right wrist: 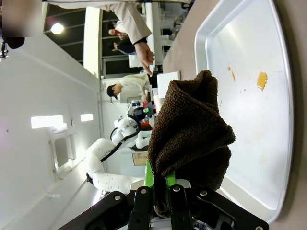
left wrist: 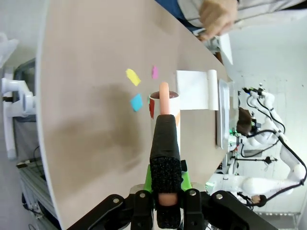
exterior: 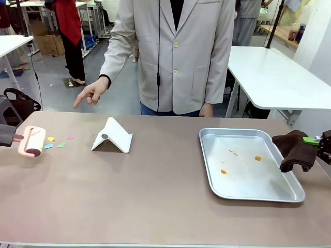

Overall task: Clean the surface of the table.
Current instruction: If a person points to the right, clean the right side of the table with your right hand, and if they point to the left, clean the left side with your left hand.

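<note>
Tray (exterior: 243, 178): silver and shallow, resting on the table (exterior: 129, 201) directly ahead of the right gripper (right wrist: 162, 194). In it are 3 small orange bits (exterior: 223, 171) plus some fainter specks, scattered over the tray floor.

Right jaws are pressed together on a dark brown cloth (right wrist: 189, 134). The cloth bunches up beyond the fingertips and hangs at the tray rim nearest the jaws (in the right wrist view it hides part of the tray).

Left gripper (left wrist: 165, 184): jaws pinch the handle of a pink lint roller (exterior: 32, 141). Its drum lies straight out past the fingertips, on the table.

Just beyond the drum are 4 paper scraps (exterior: 50, 139): yellow, pink, blue and green, all close together. Farther along that line a white folded stand (exterior: 111, 137) sits between the left jaws and the tray, apart from both.

A person's hand (exterior: 92, 93) hovers over the far edge with the index finger extended downward, above the scraps.

Table: taupe-brown, flat, lying under both grippers. Its long axis runs from the left jaws across to the right jaws. Its short axis runs away from both, toward the person.
</note>
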You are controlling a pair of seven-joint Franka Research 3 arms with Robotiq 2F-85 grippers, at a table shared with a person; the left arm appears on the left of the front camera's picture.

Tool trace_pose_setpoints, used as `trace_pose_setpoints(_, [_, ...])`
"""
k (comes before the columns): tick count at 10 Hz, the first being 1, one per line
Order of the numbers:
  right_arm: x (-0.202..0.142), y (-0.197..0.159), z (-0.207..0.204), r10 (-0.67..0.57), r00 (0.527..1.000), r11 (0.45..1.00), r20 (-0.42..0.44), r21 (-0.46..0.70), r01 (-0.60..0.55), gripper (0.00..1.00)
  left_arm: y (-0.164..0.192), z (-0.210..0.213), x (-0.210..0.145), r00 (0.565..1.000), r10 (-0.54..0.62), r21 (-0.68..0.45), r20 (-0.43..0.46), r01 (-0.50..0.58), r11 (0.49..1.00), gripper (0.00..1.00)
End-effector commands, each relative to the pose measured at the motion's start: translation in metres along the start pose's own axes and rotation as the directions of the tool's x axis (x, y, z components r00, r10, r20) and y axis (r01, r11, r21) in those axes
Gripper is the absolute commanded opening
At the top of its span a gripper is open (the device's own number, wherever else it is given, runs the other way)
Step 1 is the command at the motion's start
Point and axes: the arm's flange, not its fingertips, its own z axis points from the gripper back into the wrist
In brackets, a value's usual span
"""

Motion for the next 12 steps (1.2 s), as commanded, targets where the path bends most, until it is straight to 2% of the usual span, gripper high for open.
trace_pose_setpoints(1, [0.0, 0.005, 0.0, 0.009, 1.0, 1.0, -0.004, -0.003, -0.009, 0.0, -0.005, -0.003, -0.001, 0.998, 0.054, 0.064, 0.022, -0.056, 0.996, 0.22])
trace_pose_setpoints(3, [0.0, 0.005, 0.0, 0.009, 1.0, 1.0, -0.004, -0.003, -0.009, 0.0, 0.0, -0.007, 0.004, 0.995, 0.085, 0.106, 0.047, -0.09, 0.99, 0.22])
trace_pose_setpoints(7, [0.0, 0.005, 0.0, 0.009, 1.0, 1.0, -0.004, -0.003, -0.009, 0.0, 0.015, -0.013, 0.014, 0.989, 0.148, 0.13, 0.021, -0.149, 0.98, 0.22])
trace_pose_setpoints(12, [0.0, 0.005, 0.0, 0.009, 1.0, 1.0, -0.004, -0.003, -0.009, 0.0, 0.021, -0.061, 0.036, 0.972, 0.228, 0.181, -0.064, -0.213, 0.96, 0.22])
